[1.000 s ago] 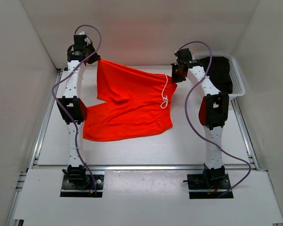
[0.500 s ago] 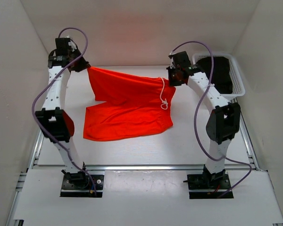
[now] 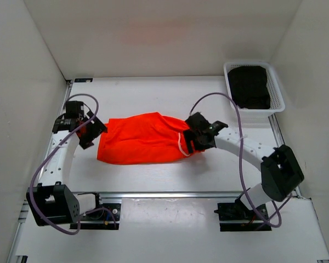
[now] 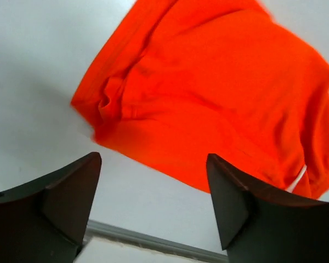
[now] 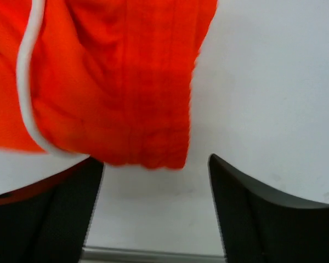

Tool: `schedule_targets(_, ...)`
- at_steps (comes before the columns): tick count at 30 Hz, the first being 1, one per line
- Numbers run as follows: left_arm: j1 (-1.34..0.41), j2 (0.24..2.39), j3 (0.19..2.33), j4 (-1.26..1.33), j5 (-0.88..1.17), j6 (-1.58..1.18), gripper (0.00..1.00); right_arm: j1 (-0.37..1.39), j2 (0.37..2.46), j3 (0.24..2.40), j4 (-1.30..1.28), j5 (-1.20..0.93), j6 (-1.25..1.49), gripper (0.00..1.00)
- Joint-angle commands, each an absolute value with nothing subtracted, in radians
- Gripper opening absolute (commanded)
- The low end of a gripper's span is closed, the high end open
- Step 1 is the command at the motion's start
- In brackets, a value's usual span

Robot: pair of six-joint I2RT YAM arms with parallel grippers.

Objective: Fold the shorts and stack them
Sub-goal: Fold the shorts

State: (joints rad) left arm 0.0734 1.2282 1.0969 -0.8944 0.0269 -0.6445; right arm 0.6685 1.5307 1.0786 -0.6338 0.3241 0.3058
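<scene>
White bench (image 3: 153,98), shorts (image 3: 142,145) folded once. Left pincer (image 4: 153,159) at their nine o'clock, right pincer (image 5: 155,160) at three, both wide, empty. Likely next: regrip for second fold.

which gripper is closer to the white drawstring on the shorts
Right. The right gripper sits at the waistband end beside the drawstring; the left gripper is at the opposite end of the shorts.

Built of white links (image 3: 238,145) and black joint housings (image 3: 283,172); looped with purple cables (image 3: 239,137); bolted to black base plates (image 3: 112,211); tipped with dark wedge fingers (image 4: 55,203).
</scene>
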Motion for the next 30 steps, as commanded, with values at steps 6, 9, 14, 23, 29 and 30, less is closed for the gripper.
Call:
schedule_targets(6,0.092,1.264,1.008,-0.943,0.008,-0.712,0.83,0.659,1.257,1.022,-0.653,0.307,0.48,0.76)
schedule_targets(9,0.092,1.31,0.999,-0.943,-0.011,-0.723,0.8,0.507,1.203,0.996,-0.653,0.145,0.521,0.62)
schedule_targets(14,0.081,1.438,0.989,-0.931,0.0,-0.713,0.85,0.223,1.184,0.859,-0.494,-0.332,0.656,0.77)
schedule_targets(23,0.014,1.646,1.002,-0.842,0.026,-0.742,0.84,0.16,1.327,0.789,-0.353,-0.535,0.784,0.79)
schedule_targets(29,-0.006,1.681,1.051,-0.842,0.017,-0.742,0.41,0.169,1.411,0.775,-0.291,-0.563,0.838,0.75)
schedule_targets(30,-0.006,1.681,1.051,-0.842,0.017,-0.742,0.34,0.169,1.426,0.785,-0.291,-0.563,0.847,0.72)
